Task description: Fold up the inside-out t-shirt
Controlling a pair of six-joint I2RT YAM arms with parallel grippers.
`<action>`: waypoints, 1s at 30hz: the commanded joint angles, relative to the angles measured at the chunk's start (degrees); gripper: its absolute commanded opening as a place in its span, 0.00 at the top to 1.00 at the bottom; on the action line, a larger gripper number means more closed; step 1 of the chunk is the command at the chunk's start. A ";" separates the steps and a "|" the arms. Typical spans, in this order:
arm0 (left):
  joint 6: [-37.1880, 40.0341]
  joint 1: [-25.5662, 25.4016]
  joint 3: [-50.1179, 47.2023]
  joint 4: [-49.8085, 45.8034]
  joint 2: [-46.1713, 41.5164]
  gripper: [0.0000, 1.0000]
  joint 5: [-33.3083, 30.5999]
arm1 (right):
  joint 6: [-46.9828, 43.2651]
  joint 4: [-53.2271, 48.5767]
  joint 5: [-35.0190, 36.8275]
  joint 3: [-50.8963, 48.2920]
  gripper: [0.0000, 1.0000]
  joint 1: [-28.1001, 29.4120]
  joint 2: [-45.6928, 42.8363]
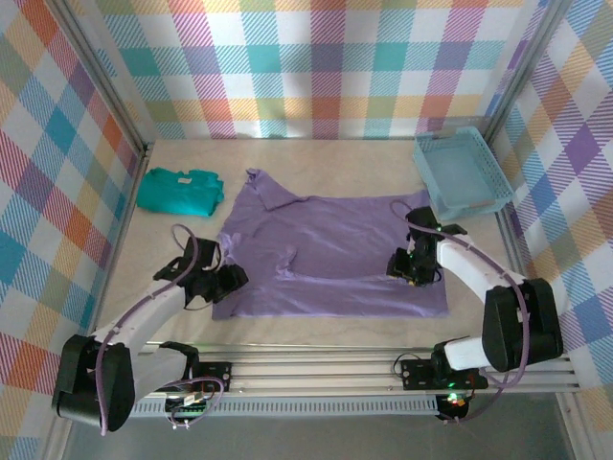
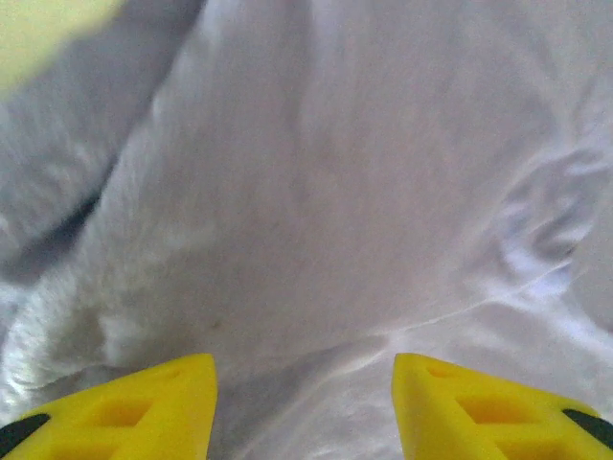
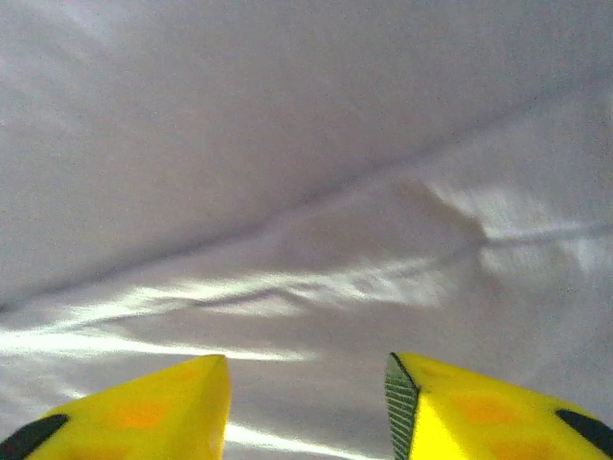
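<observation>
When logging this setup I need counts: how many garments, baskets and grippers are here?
Garments: 2, the purple t-shirt and the teal folded garment
Baskets: 1, the light blue basket
Grippers: 2, the left gripper and the right gripper
Total: 5

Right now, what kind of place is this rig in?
Probably a lab test cell for cloth folding, not a home: plaid walls box in a table, with a lavender t-shirt spread out, a folded teal garment and a blue tray.
</observation>
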 commanded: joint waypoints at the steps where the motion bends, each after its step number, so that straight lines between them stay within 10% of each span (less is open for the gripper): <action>1: 0.54 -0.15 8.43 0.26 1.51 0.48 -4.91 | -4.72 6.93 6.82 7.31 0.46 -0.73 2.19; 14: 3.25 -0.15 18.99 6.51 12.98 0.46 -4.41 | -22.77 12.96 14.65 34.35 0.38 -7.42 34.03; 30: 6.43 -0.15 24.61 7.02 21.81 0.45 -4.76 | -23.58 8.22 15.60 51.38 0.33 -11.81 47.42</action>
